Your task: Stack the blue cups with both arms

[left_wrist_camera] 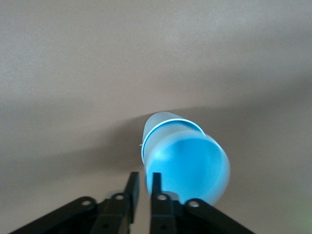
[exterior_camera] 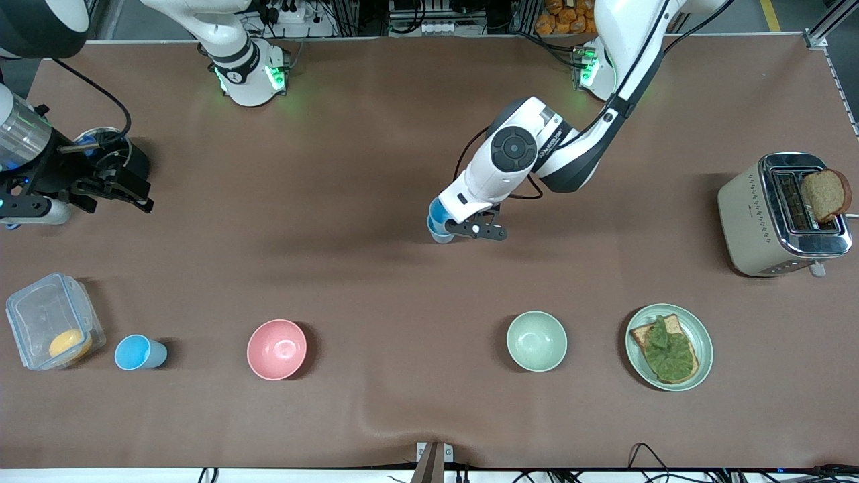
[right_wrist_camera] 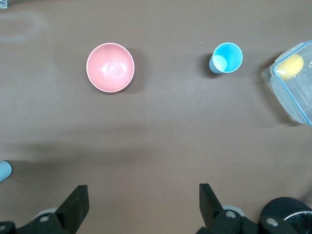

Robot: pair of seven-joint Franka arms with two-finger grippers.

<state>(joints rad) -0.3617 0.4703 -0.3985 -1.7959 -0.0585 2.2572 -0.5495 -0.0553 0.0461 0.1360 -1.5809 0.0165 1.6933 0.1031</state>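
Note:
Two blue cups are in the middle of the table, one set in the other, the upper one's rim between the fingers of my left gripper (exterior_camera: 452,227). In the left wrist view the upper cup (left_wrist_camera: 187,163) is tilted with its bright blue inside facing the camera. My left gripper (left_wrist_camera: 144,184) is slightly open and opening around its wall, one finger inside and one outside, low over the table. A third blue cup (exterior_camera: 139,352) stands upright near the front edge between the clear box and the pink bowl. It shows a whitish patch inside in the right wrist view (right_wrist_camera: 226,57). My right gripper (exterior_camera: 134,191) (right_wrist_camera: 142,197) is open and empty over bare table at the right arm's end.
A pink bowl (exterior_camera: 276,349) (right_wrist_camera: 110,67), a pale green bowl (exterior_camera: 536,341) and a plate (exterior_camera: 701,335) with toast and lettuce line the front. A clear box (exterior_camera: 40,305) (right_wrist_camera: 292,92) holds something yellow. A toaster (exterior_camera: 751,215) with bread stands at the left arm's end.

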